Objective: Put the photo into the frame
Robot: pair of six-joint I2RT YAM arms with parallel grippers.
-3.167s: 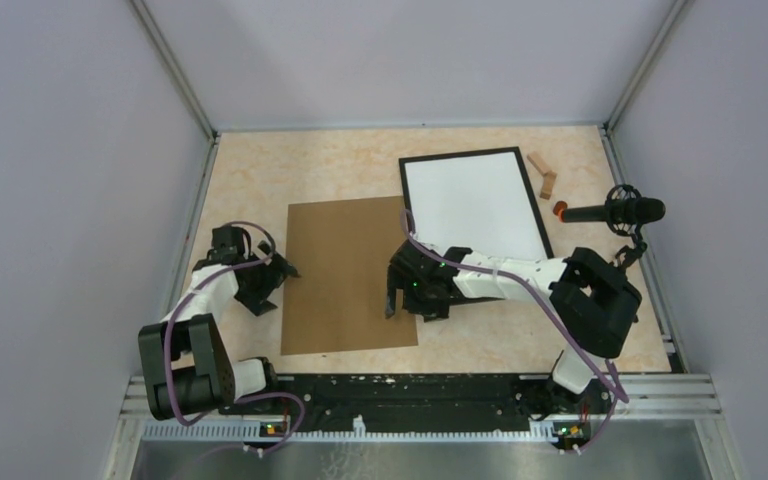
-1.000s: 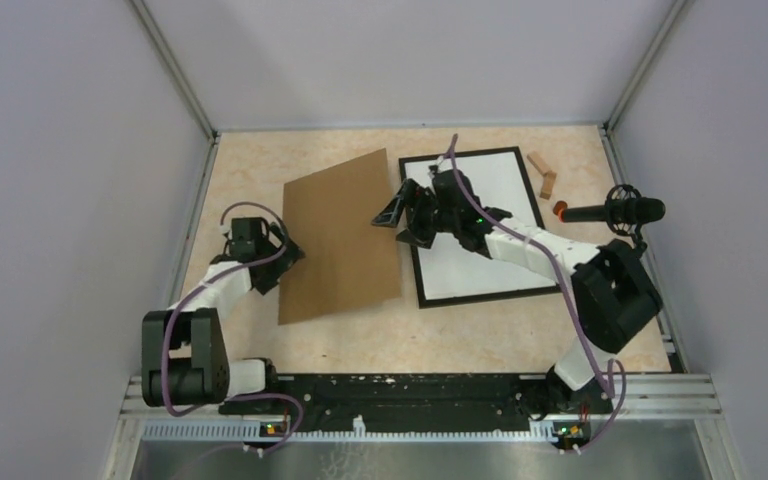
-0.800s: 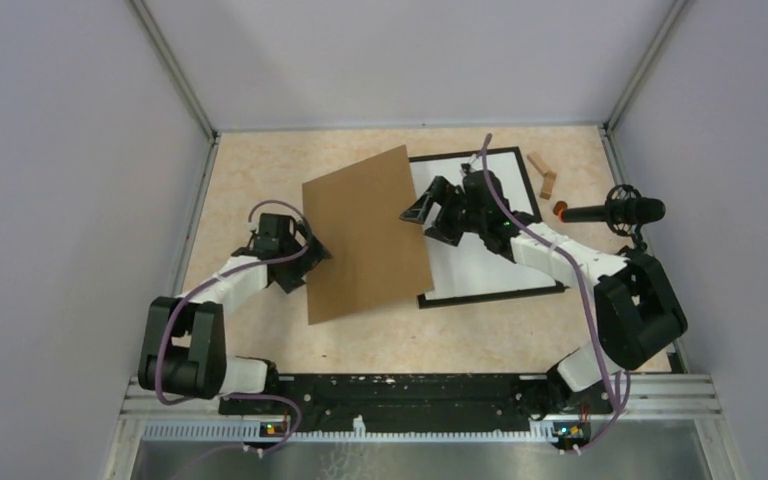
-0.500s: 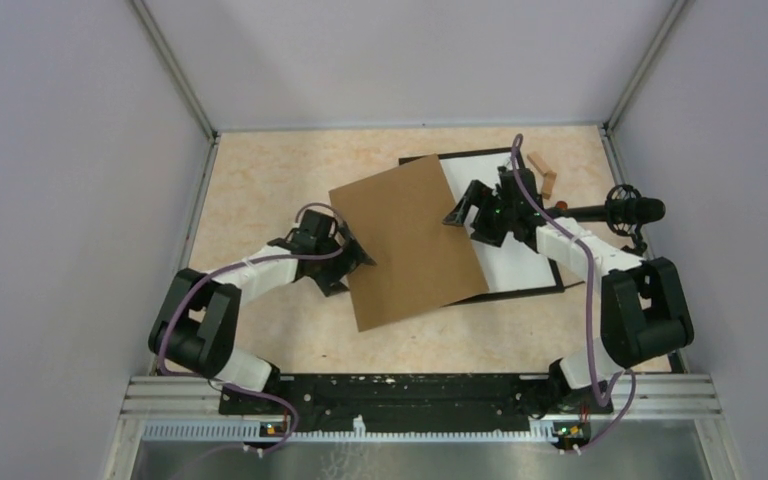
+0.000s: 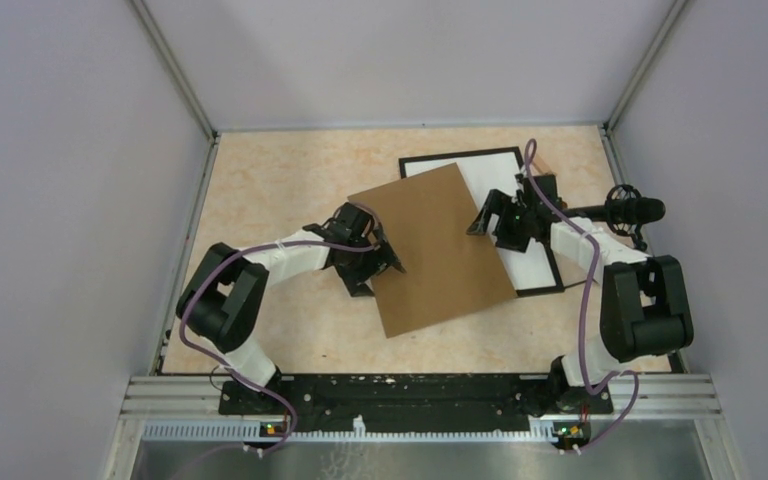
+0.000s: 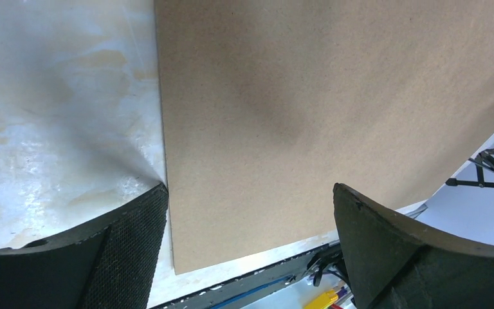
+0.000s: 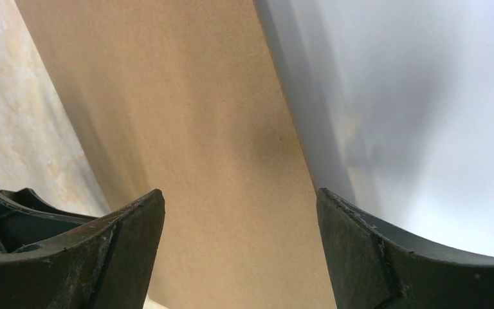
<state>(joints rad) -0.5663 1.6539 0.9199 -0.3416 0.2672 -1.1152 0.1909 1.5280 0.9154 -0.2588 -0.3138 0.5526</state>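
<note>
Frame [image 5: 460,155]: black-edged, laid at the table's [image 5: 280,180] far right; white sheet [image 5: 495,178] seen inside.
Photo: not identified with certainty.
Board [image 5: 440,250]: brown, skewed, overlapping the frame's left edge.
Left gripper [image 5: 387,252]: spread wide at the board's left edge, nothing clamped.
Right gripper [image 5: 486,226]: spread wide at the board's right edge, nothing clamped.
Open room: bare tabletop left of the board.

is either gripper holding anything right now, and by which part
Nothing is gripped: the left gripper and right gripper stand open over opposite edges of the brown board; whether they touch it cannot be told.
</note>
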